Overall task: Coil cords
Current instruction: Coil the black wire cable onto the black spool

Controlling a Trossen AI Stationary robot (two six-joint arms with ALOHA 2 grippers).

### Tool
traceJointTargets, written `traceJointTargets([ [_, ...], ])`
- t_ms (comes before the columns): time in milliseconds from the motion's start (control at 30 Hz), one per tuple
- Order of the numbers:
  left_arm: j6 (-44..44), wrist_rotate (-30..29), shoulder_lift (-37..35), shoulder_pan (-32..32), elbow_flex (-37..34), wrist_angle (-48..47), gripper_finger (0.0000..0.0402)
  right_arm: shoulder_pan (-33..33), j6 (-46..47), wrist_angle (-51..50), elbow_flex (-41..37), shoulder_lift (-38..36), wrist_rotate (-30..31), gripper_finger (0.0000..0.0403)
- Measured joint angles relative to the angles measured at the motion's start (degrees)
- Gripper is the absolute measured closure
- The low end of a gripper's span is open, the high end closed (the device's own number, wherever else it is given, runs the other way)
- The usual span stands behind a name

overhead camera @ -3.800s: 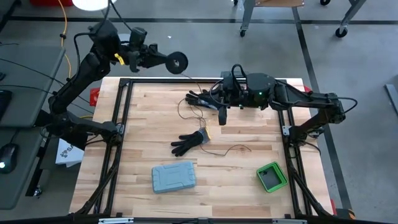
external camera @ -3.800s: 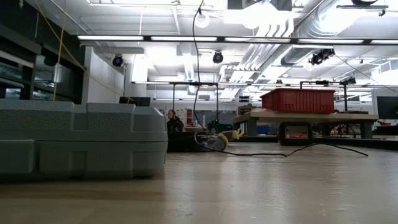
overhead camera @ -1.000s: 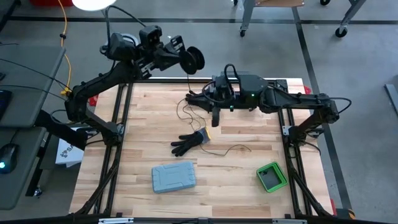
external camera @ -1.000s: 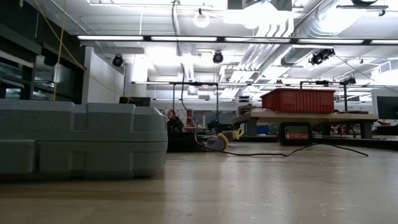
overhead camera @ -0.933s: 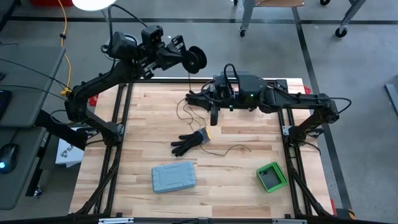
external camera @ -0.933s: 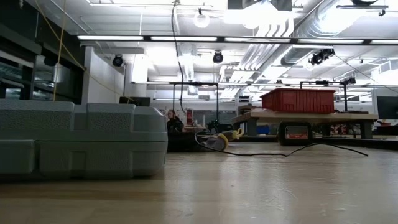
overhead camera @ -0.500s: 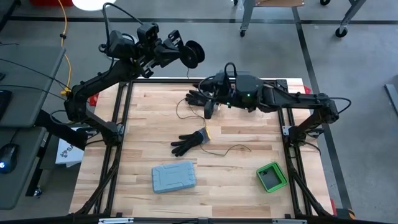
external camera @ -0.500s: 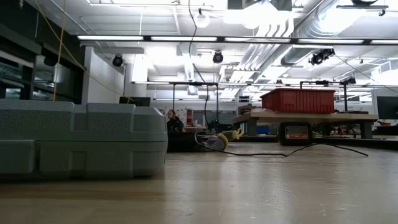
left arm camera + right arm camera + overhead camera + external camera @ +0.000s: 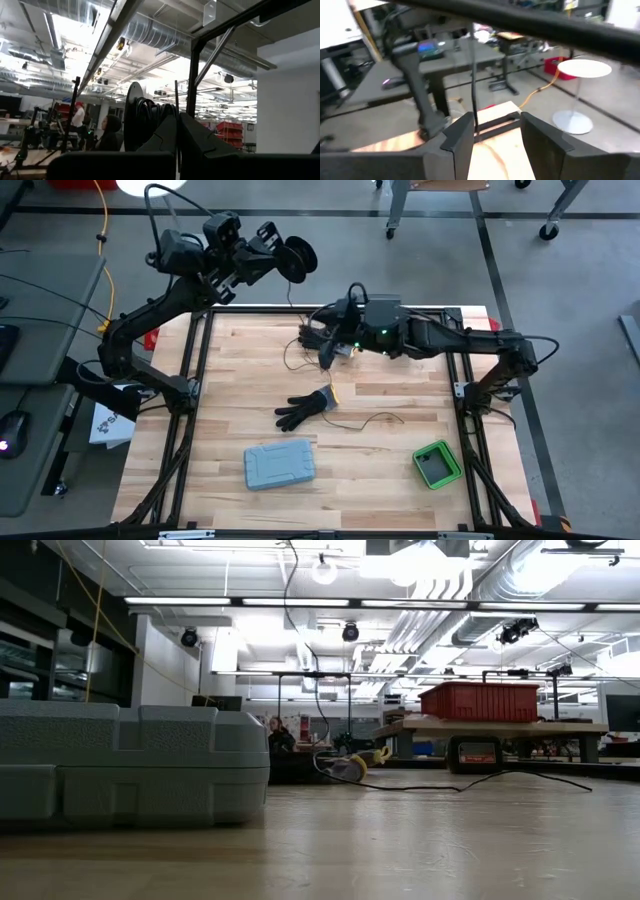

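Observation:
My left gripper (image 9: 270,248) is raised beyond the table's far left corner, shut at a black reel (image 9: 297,258) wound with dark cord (image 9: 150,117). From there the thin dark cord (image 9: 288,610) hangs down. It passes between the spread fingers of my right gripper (image 9: 492,132), which hovers over the far middle of the table (image 9: 326,356); whether it touches them I cannot tell. More of the cord lies in loose squiggles on the wood (image 9: 377,419). My left gripper is shut at the reel (image 9: 142,120), which stands on edge just past its fingertips (image 9: 165,135), lifted high above the table. The fingers themselves hide the place of contact. A thin dark line (image 9: 176,97) rises from between the tips.
One black glove (image 9: 300,410) lies mid-table and another (image 9: 314,337) at the far side beside my right gripper. A grey case (image 9: 280,465) and a green box (image 9: 436,464) sit near the front edge. Black frame rails (image 9: 196,370) run along both sides.
My left gripper has carried the reel higher and farther back. My right gripper has shifted toward the table's left and far edge, over the far glove. The hanging cord has swung sideways in the low view.

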Motion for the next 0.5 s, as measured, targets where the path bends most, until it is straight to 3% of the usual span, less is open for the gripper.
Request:
traceJointTargets([
  [267, 0.0, -0.1, 0.0, 0.0, 0.0, -0.1, 0.0401, 0.3, -0.3, 1.2, 0.0, 1.1, -2.9, 0.0256],
  [500, 0.4, -0.2, 0.0, 0.0, 0.0, -0.1, 0.0401, 0.4, -1.6, 1.2, 0.0, 0.9, -1.6, 0.0325],
])
